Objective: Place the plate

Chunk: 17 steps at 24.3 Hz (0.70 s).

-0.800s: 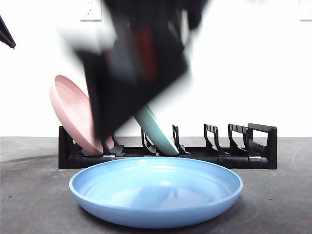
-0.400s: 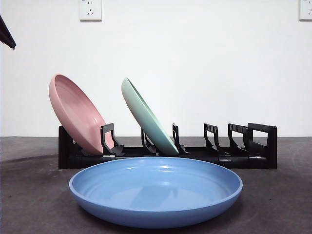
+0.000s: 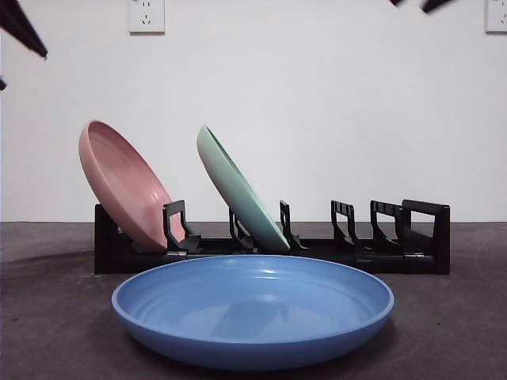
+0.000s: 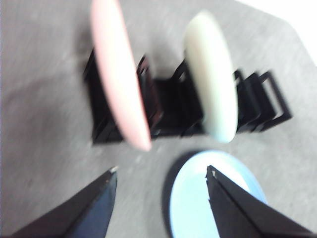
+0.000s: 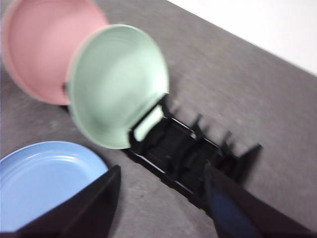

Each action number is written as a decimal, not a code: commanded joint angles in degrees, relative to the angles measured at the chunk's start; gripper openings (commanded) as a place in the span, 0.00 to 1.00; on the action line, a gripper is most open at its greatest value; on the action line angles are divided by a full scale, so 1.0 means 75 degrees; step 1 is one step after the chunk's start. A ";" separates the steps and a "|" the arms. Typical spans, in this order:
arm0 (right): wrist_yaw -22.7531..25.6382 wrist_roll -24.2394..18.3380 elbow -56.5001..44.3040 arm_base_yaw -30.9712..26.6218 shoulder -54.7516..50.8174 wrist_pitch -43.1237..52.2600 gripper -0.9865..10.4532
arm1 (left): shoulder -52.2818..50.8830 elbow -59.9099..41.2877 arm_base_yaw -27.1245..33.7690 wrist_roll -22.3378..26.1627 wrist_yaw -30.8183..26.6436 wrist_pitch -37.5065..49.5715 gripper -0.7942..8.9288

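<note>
On the desk [image 3: 47, 317], the blue plate [image 3: 253, 309] lies flat before the black rack [image 3: 380, 257], which holds the pink plate [image 3: 123, 184] and green plate [image 3: 240, 190] tilted. Left hand [image 4: 161, 173] and right hand [image 5: 161, 171] seem open, empty, though blurred.

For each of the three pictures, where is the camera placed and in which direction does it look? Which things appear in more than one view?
Front view: low at table height, looking level across the blue plate to the black rack; only dark arm tips show at the top corners.
Left wrist view: above, looking down at the rack; the open left gripper rises from the bottom edge.
Right wrist view: above, looking down on the green plate; the open right gripper shows.
Shared: all three show the rack, the pink plate, the green plate and the blue plate.
</note>
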 commanded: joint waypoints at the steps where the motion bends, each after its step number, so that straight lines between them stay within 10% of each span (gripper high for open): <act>1: -0.1093 0.0221 -0.0026 -0.1064 0.0227 0.0125 0.32 | 0.0102 0.0254 -0.0105 -0.0154 0.0032 0.0335 0.38; 6: -0.2224 0.0854 -0.0076 -0.2116 0.0458 0.0621 0.32 | 0.0525 0.0848 -0.0312 -0.0189 -0.0411 0.0425 0.38; 17: -0.2256 0.0854 -0.0076 -0.2183 0.0498 0.0688 0.32 | 0.4022 0.5158 -0.1390 0.0271 -0.3045 -0.2480 0.38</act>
